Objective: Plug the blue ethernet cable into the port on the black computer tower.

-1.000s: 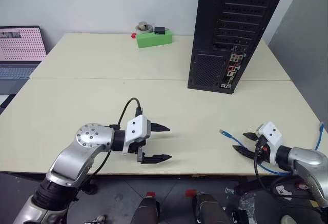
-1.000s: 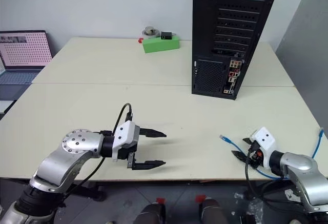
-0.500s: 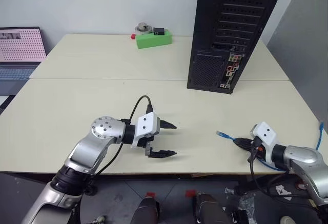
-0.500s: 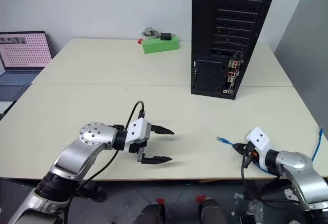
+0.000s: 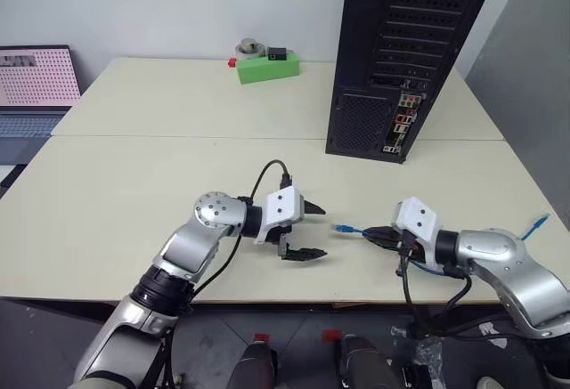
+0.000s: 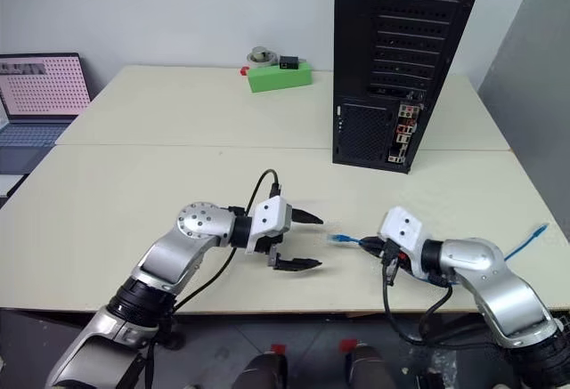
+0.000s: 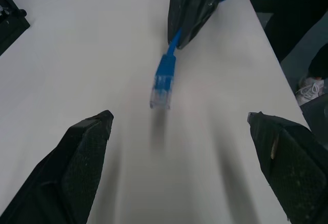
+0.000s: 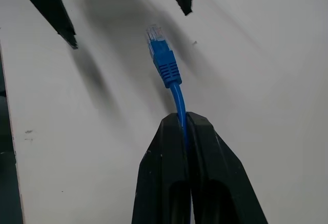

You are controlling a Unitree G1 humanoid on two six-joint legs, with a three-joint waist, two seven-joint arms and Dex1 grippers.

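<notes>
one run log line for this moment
right gripper: shut on blue ethernet cable | left gripper: open, facing plug | black computer tower: unplugged

The table (image 5: 178, 175) is smooth, matt cream laminate. The tower (image 5: 401, 51) is black perforated metal. The cable (image 8: 177, 98) has a glossy blue plastic jacket and a clear plug.

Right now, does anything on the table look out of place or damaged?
Nothing looks damaged. The blue ethernet cable is pinched in the shut right claw, its plug sticking out toward the open left claw.
</notes>
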